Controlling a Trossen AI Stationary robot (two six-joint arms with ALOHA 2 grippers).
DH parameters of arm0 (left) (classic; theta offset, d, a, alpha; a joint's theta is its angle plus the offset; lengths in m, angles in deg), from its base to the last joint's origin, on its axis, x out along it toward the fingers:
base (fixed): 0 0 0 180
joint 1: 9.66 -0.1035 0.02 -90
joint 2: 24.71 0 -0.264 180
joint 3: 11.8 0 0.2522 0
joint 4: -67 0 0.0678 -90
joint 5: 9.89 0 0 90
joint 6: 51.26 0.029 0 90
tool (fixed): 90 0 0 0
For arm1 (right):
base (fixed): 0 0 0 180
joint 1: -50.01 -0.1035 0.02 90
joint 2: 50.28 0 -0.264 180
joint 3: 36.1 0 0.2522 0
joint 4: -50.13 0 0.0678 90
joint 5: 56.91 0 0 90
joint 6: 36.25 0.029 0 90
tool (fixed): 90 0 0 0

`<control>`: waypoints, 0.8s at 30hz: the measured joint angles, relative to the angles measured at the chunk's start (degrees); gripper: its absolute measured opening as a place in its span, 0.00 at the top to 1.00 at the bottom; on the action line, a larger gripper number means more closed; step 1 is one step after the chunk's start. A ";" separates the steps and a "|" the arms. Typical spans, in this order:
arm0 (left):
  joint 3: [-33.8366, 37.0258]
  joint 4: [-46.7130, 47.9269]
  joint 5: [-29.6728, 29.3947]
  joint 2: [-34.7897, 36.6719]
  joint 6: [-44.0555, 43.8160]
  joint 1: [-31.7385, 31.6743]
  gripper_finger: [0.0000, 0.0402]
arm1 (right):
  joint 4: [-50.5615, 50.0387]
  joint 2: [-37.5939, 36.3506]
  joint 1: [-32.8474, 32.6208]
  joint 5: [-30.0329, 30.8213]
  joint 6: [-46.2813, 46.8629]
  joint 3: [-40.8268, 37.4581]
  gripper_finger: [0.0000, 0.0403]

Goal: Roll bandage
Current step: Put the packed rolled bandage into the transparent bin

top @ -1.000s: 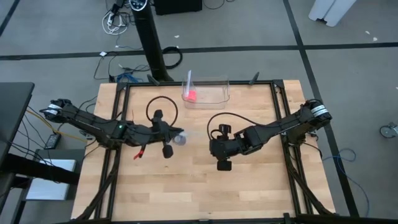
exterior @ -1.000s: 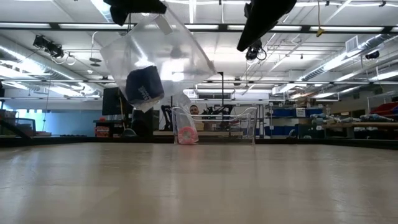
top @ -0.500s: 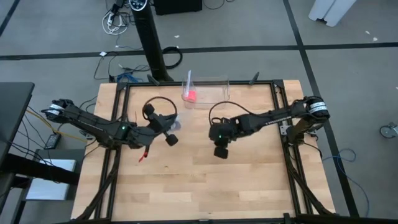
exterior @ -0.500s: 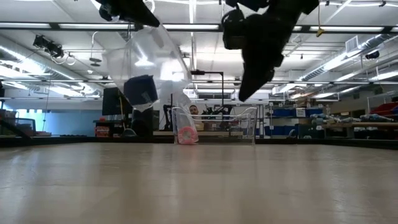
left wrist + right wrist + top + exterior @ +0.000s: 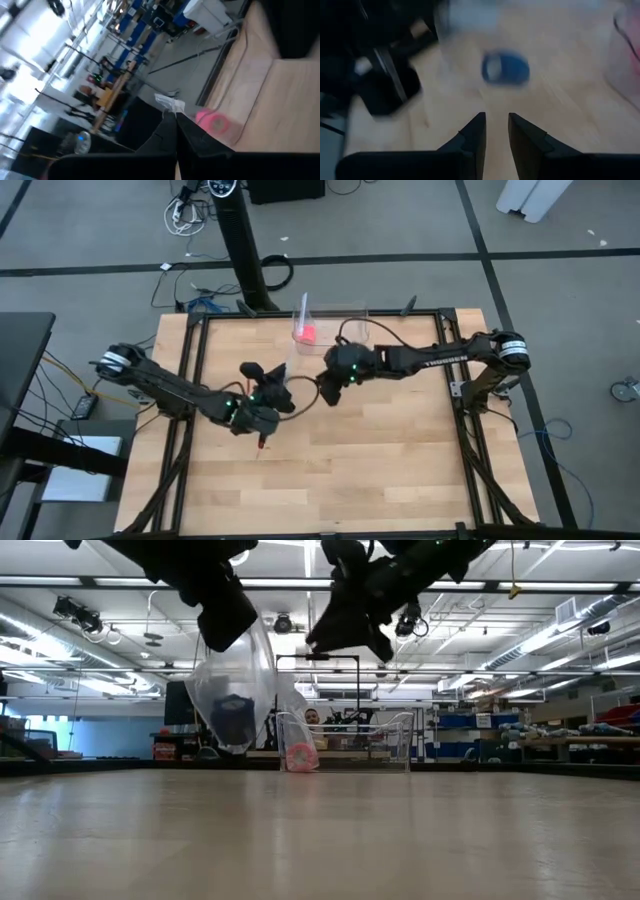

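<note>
Clear plastic, hanging in the air — the bag (image 5: pixel 232 690) dangles from the left gripper (image 5: pixel 225 622), whose fingers are clamped tight on its top, and it now hangs lower and farther back over the table than a second ago. Inside, at the bottom, sits the bandage (image 5: pixel 234 717), a small blue roll, also seen through the plastic from the right wrist (image 5: pixel 506 67). The right gripper (image 5: pixel 328 385) has swung across from mid-table to just beside the bag, its fingers (image 5: pixel 472 136) narrowed to a slim gap and holding nothing. That likely means the roll must first come out of the bag. Farther back, a clear bin (image 5: pixel 345 313) holds a pink object (image 5: pixel 308 333).
</note>
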State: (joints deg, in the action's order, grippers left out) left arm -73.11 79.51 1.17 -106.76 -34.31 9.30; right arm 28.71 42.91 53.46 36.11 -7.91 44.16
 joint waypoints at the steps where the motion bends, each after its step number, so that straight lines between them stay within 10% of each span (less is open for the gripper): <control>1: 0.02 -0.35 -0.59 -0.73 1.02 0.36 1.00 | 1.65 0.00 0.83 -1.49 0.10 0.00 0.80; 7: -0.02 -6.34 4.51 -1.89 3.54 3.10 1.00 | 6.73 -0.32 3.45 -9.81 -17.88 0.02 0.79; 13: -1.98 -8.22 14.63 0.94 4.50 4.79 1.00 | 4.31 -3.18 0.82 -2.51 -40.00 0.00 0.76; 24: -6.30 -6.46 20.20 0.95 4.61 4.80 1.00 | -0.46 -4.74 -5.58 -1.39 -46.01 0.02 0.65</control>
State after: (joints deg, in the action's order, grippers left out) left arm -79.41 73.05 21.37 -105.81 -29.70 14.10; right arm 28.25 38.17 47.88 34.72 -53.92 44.18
